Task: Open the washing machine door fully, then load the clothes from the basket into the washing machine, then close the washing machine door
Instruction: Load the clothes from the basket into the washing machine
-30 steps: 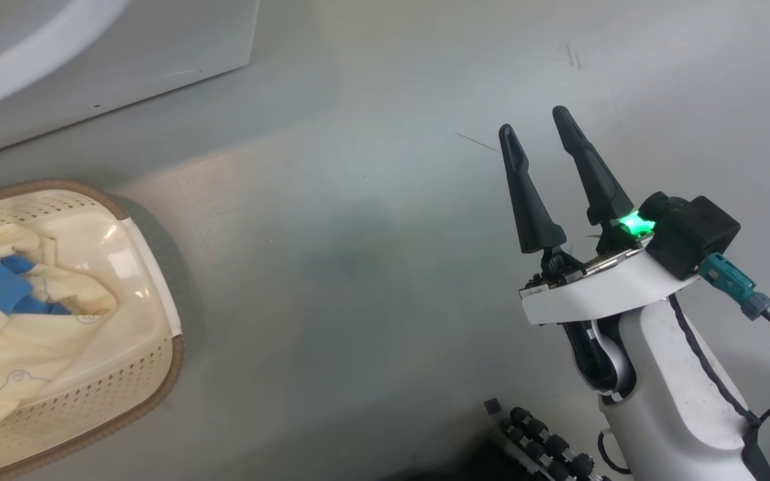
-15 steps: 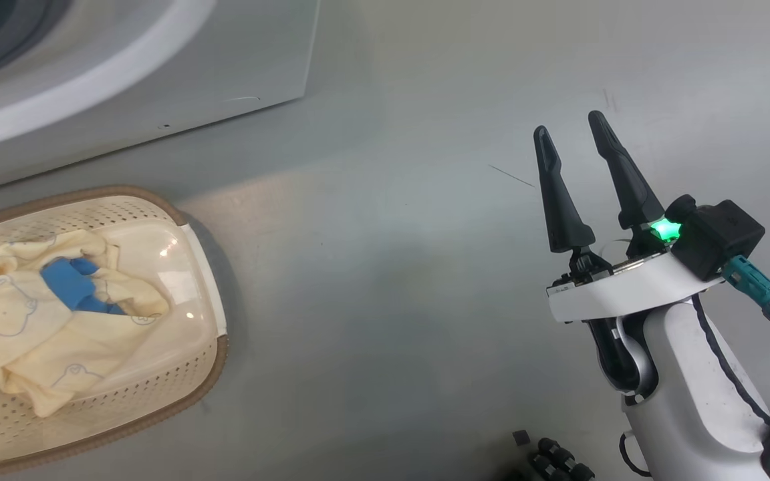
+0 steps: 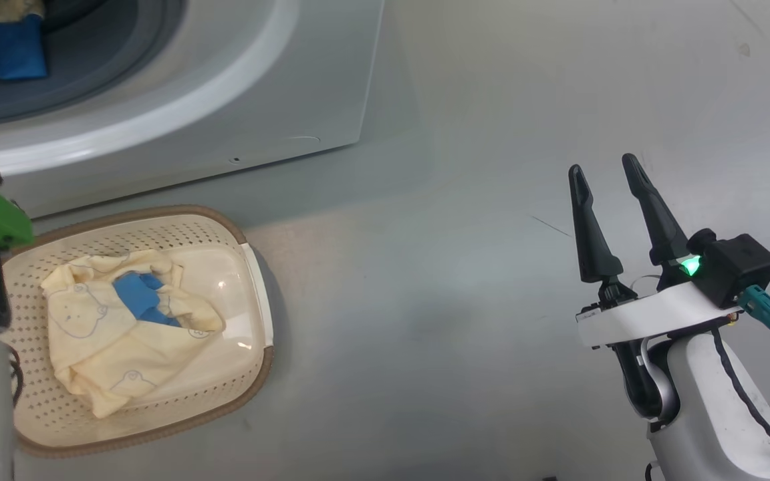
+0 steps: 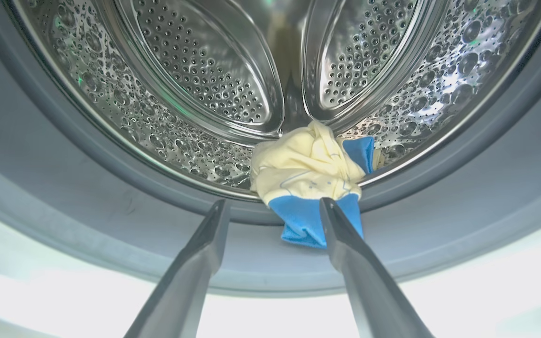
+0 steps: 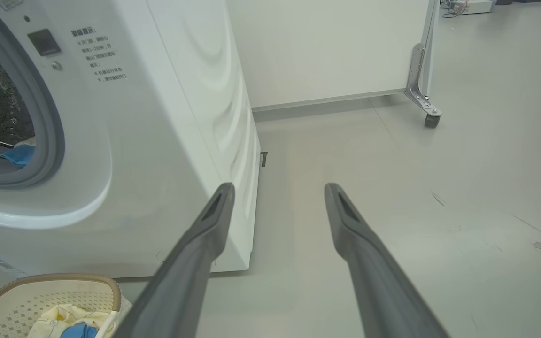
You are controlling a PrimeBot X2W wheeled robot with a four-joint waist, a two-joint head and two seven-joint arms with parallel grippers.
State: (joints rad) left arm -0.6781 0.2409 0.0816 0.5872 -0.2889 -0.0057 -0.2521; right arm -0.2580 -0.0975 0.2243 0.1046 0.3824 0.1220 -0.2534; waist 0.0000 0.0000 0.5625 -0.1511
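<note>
1. I see the big white front-loading washing machine (image 3: 238,113) at the upper left of the head view. Its round mouth is open toward the robot, and the left wrist view looks into the perforated steel drum (image 4: 195,70).
2. 1 soft cream-yellow garment with a bright blue cuff (image 4: 305,169) lies bunched at the drum's front lip. Its long axis runs outward from the drum, and the cuff drapes over the grey rubber gasket (image 4: 439,202).
3. My left gripper (image 4: 273,205) points straight into the mouth, its 2 fingers spread wide and gripping nothing. The finger on the right of that view crosses the blue cuff; I cannot tell whether it touches.
4. My right gripper (image 3: 602,166) hangs over the bare grey floor (image 3: 425,300), well apart from machine and basket. Its fingers point up the head view, spread wide and empty.
5. The small oval cream plastic basket with perforated sides and a brown rim (image 3: 158,212) sits on the floor just in front of the machine. Its long axis runs roughly across the head view, with 1 white handle (image 3: 256,294) on the end nearer the right gripper.
6. Inside it lies 1 crumpled cream-yellow garment with small printed bears and a blue patch (image 3: 111,341).
</note>
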